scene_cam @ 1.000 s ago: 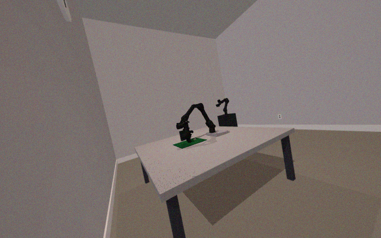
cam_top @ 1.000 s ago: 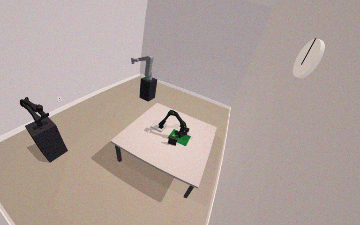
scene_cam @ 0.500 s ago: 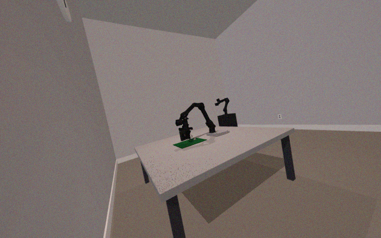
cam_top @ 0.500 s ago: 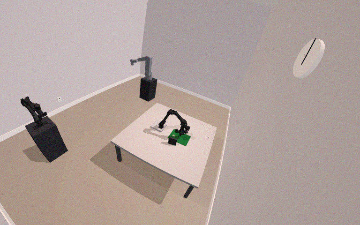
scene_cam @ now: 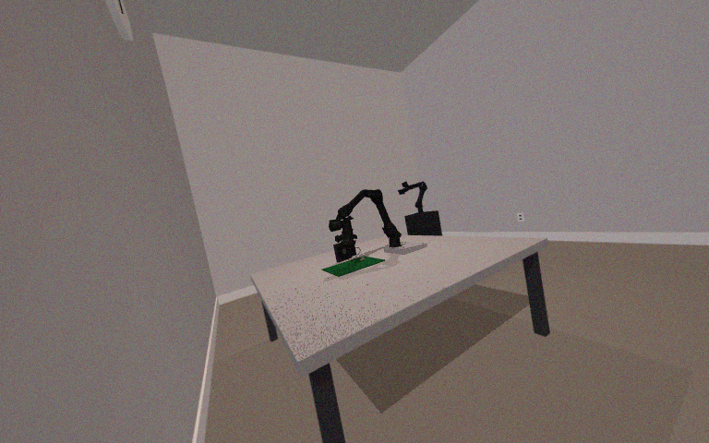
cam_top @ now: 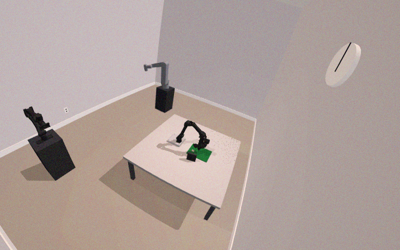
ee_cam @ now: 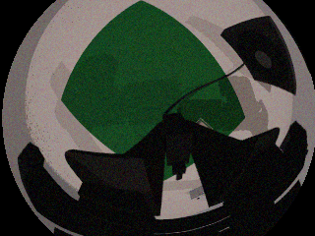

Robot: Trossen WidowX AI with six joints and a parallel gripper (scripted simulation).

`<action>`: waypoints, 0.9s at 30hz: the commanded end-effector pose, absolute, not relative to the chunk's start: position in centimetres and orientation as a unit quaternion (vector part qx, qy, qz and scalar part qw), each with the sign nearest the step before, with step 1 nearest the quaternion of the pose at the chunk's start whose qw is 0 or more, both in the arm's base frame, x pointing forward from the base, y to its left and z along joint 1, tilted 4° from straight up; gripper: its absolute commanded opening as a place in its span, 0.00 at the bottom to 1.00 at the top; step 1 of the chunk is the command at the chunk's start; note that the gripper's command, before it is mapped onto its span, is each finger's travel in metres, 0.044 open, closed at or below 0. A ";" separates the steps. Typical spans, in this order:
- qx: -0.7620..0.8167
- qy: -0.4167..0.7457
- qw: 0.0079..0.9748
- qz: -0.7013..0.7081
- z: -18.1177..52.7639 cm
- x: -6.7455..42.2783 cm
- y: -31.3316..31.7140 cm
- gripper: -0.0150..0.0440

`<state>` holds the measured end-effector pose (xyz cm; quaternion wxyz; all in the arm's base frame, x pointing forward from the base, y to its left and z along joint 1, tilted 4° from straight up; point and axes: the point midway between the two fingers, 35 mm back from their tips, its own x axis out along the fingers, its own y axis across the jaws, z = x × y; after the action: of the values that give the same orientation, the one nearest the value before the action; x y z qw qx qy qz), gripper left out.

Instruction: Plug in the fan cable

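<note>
The green board (cam_top: 204, 154) (scene_cam: 340, 269) (ee_cam: 132, 73) lies flat on the white table (cam_top: 176, 176) (scene_cam: 418, 281). The black fan (cam_top: 191, 156) (scene_cam: 343, 252) (ee_cam: 263, 49) stands at the board's edge. Its thin dark cable (ee_cam: 204, 88) runs from the fan across the board to the dark plug (ee_cam: 176, 147). My gripper (cam_top: 201, 145) (scene_cam: 345, 241) (ee_cam: 173, 125) hangs low over the board and is shut on the plug. In the wrist view the fingers press both sides of the plug. The four-pin header is too small to make out.
The arm's base stands on a light plate (cam_top: 175, 141) (scene_cam: 407, 248) on the table behind the board. Two other arms on dark pedestals (cam_top: 51, 154) (cam_top: 164, 98) stand on the floor away from the table.
</note>
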<state>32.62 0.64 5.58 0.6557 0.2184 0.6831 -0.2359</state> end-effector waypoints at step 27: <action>-0.082 0.719 0.686 0.078 5.5 25.5 -1.6 0.25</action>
<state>25.87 -1.41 5.51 0.6853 -0.0698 0.7217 0.0680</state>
